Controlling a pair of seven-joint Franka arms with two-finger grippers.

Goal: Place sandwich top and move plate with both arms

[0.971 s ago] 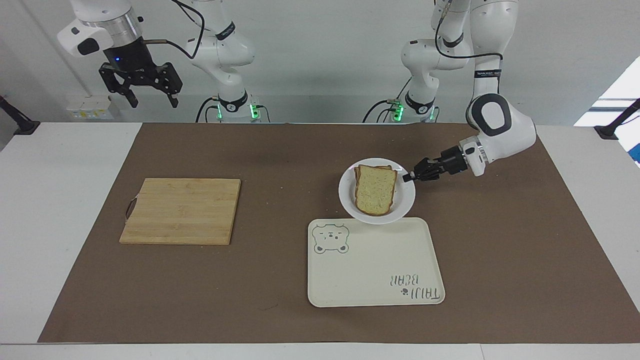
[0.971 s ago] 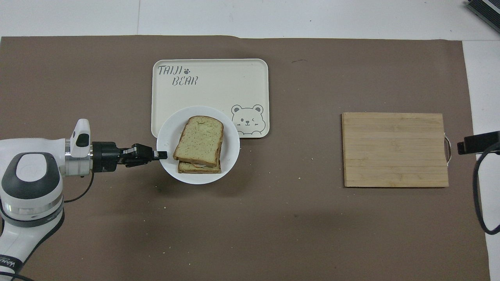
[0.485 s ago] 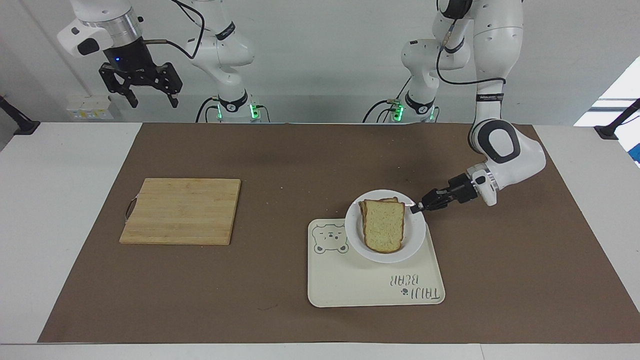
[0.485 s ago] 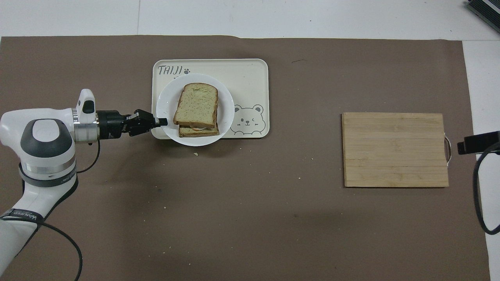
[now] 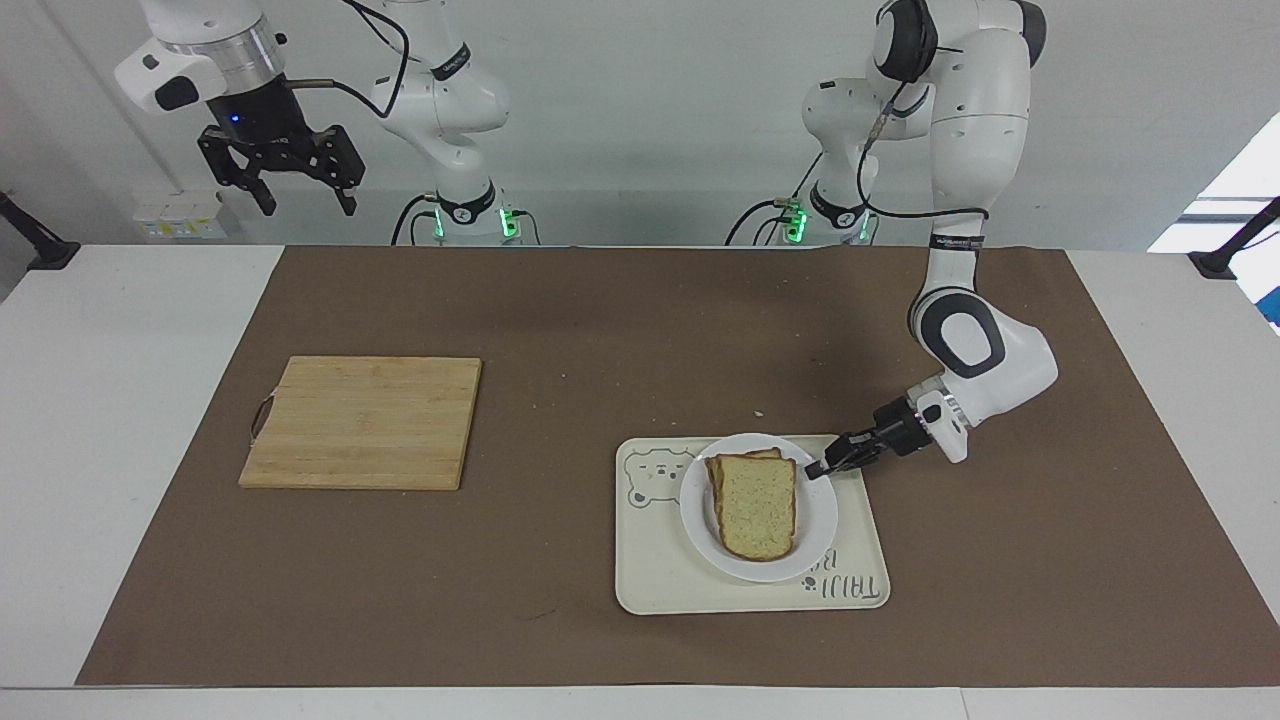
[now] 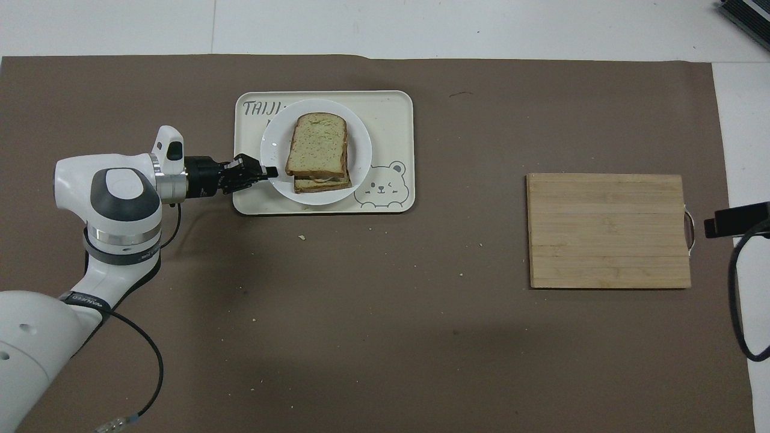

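Observation:
The sandwich top (image 5: 757,505) (image 6: 317,143), a speckled bread slice, lies on a lower slice whose edge (image 6: 319,185) peeks out beneath it. Both sit on the white plate (image 5: 818,522) (image 6: 361,162), which rests on the cream bear tray (image 5: 660,580) (image 6: 385,108). My left gripper (image 5: 815,470) (image 6: 271,172) reaches in low from the left arm's end and is shut on the plate's rim. My right gripper (image 5: 308,205) hangs open high above the right arm's end of the table, holding nothing, and its arm waits.
A bamboo cutting board (image 5: 362,422) (image 6: 607,230) with a small handle lies on the brown mat toward the right arm's end. Crumbs (image 6: 302,237) are scattered on the mat between the tray and the robots.
The left gripper has carried the plate with the sandwich away from the robots, from the mat beside the tray onto the tray's middle. The right arm has stayed still.

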